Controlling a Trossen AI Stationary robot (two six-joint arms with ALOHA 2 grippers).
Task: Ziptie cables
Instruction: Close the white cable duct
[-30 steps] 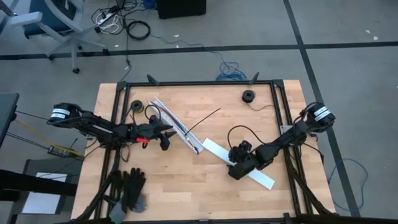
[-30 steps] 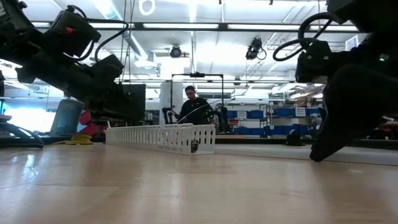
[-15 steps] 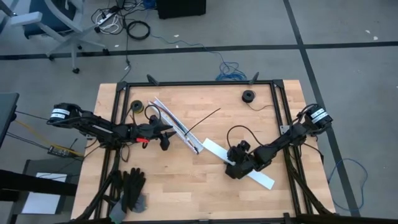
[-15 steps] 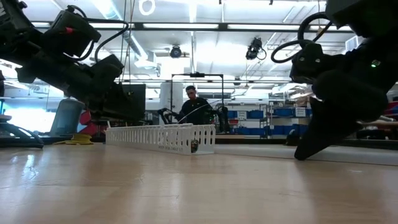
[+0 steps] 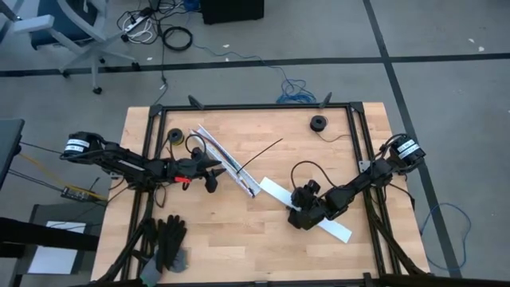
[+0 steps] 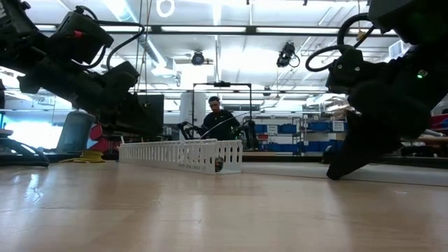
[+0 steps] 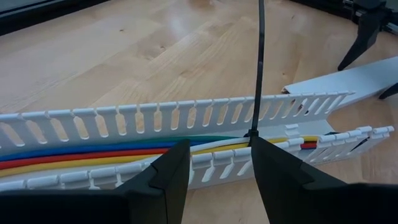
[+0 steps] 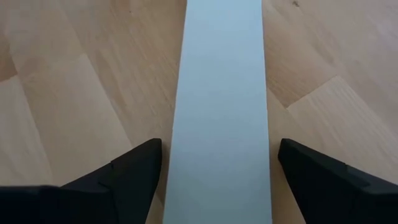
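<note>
Smooth, thin cables (image 7: 93,155), green, blue, red, yellow and white, lie lengthwise inside a slotted white plastic channel (image 7: 186,115) crossed by a black ziptie (image 7: 258,68). The left gripper (image 7: 214,165) stands part-open before the channel. The right gripper (image 8: 214,177) spreads wide astride a flat white strip (image 8: 221,112).

I counted two arms of mine on the one wooden table (image 5: 263,247). One white slotted channel (image 7: 155,118) lay on it, and inside I made out five cables (image 7: 93,155): green, blue, red, yellow and white. One black zip tie (image 7: 259,62) rose from them. There was one flat white cover strip (image 8: 221,112), one small black roll (image 5: 319,123) near the far edge, and one pair of black gloves (image 5: 163,243) at the near left corner. One person (image 6: 220,120) stood beyond the table.
</note>
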